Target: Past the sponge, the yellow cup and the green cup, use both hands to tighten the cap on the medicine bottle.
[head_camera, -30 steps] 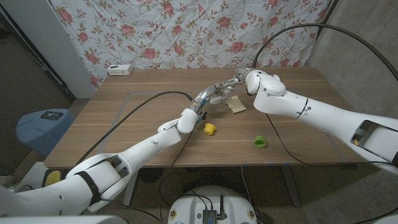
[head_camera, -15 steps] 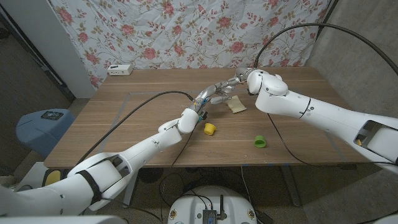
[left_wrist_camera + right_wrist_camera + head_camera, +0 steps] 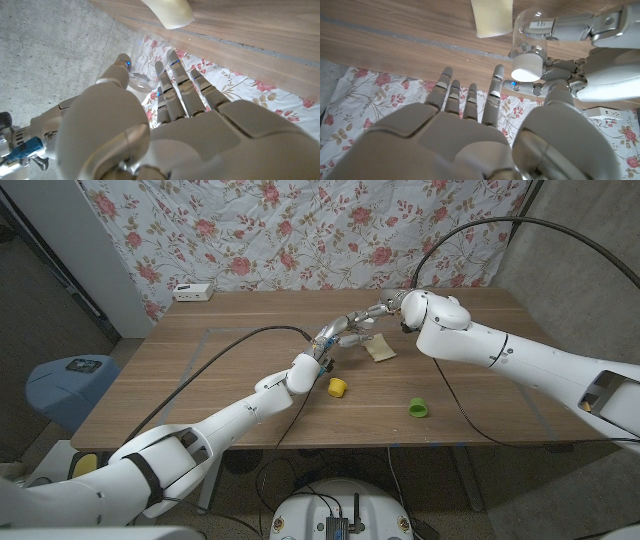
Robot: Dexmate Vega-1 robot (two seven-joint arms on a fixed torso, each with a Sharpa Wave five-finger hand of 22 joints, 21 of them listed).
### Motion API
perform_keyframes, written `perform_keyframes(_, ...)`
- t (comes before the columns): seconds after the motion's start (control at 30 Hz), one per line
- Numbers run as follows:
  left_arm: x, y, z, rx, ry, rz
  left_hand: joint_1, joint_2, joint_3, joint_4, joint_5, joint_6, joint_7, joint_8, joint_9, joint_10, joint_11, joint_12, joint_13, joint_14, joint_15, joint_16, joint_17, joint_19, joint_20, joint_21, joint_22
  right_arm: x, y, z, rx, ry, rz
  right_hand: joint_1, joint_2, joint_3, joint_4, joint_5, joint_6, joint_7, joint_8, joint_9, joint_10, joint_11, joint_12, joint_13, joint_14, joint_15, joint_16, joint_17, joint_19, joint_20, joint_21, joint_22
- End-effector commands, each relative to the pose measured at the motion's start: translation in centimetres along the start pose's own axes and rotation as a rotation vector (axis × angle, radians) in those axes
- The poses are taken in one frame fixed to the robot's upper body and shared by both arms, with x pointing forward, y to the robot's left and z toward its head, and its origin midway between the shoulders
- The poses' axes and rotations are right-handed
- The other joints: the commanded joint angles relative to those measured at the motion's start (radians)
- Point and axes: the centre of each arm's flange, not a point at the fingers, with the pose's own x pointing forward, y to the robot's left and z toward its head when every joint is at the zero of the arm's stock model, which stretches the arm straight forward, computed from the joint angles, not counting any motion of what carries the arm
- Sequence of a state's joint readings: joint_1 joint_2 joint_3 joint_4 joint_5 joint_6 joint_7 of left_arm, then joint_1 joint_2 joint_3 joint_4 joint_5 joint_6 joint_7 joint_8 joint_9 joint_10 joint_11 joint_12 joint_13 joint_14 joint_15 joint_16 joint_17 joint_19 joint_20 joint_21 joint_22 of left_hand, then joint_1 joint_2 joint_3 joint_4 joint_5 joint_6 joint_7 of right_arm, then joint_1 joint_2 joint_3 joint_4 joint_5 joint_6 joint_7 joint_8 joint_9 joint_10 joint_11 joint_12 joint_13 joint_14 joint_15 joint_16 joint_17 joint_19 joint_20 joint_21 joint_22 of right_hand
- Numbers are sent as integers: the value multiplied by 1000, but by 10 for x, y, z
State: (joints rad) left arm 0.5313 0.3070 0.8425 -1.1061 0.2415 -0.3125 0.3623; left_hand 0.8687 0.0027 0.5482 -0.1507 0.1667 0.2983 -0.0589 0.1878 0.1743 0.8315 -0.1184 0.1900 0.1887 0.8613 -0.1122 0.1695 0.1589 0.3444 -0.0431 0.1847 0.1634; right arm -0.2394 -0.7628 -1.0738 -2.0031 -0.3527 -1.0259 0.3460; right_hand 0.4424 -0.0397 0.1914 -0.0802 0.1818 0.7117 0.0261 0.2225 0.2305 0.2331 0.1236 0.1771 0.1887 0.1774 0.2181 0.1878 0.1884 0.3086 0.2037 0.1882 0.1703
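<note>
Nearest the robot, short of both hands, stand the yellow cup (image 3: 338, 387) and, off to its right, the green cup (image 3: 418, 408) on the wooden table (image 3: 200, 380). Neither is touched.

Farther out, the left hand (image 3: 345, 330) reaches over the table and holds the medicine bottle (image 3: 529, 35), a clear bottle with a white cap (image 3: 527, 67). In the right wrist view its fingers wrap the clear body, and the cap end points toward the right hand (image 3: 470, 130). The sponge (image 3: 380, 351) lies on the table just beside and under the two hands.

The right hand faces the cap with its fingers spread and straight, apart from it and holding nothing; the fingertips (image 3: 497, 75) sit just beside the cap without closing on it.

By my judgement, the risk lies in the approach. If the right hand's fingers close off-centre, they could push the bottle sideways in the left hand's grip or knock it free onto the sponge. A twist with too loose a hold on the body would spin the whole bottle instead of the cap.
</note>
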Motion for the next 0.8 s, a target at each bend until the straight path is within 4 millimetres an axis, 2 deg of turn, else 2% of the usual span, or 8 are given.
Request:
perform_keyframes(0.03,-1,-1,0,1,0,-5,-1,4,8,1,10,6,-4,0,3,36,-35,6,4,2,-64,4,1,-3,-42,-1,2,-5,-1,-3,14,-34,36,7,11,5,-10,4,-43,2,-16,6,-30,7,0,3,-19,0,-3,3,-11,3,-4,1)
perform_keyframes(0.13,-1,-1,0,2,-1,-4,0,4,9,-1,10,7,-5,0,3,38,-34,6,4,1,-65,4,1,-3,-42,0,2,-6,-1,-3,11,-36,41,19,19,12,-18,4,-57,4,-19,7,-39,8,2,3,-28,0,-4,3,-18,4,-5,1)
perform_keyframes(0.43,-1,-1,0,2,0,-2,1,4,8,-1,10,6,-4,0,3,35,-35,5,4,2,-66,5,2,-3,-42,0,2,-7,-3,-4,21,-69,74,83,37,45,-59,15,-125,7,-30,10,-89,13,3,4,-78,-1,-8,2,-47,7,-7,0)
perform_keyframes(0.8,-1,-1,-1,4,3,-3,2,3,7,-2,10,6,-7,0,3,38,-35,6,3,3,-66,5,2,-3,-42,0,2,-4,-6,-4,20,-99,101,149,39,74,-89,22,-189,5,-35,5,-133,17,5,4,-113,-2,-6,1,-64,6,-5,0)
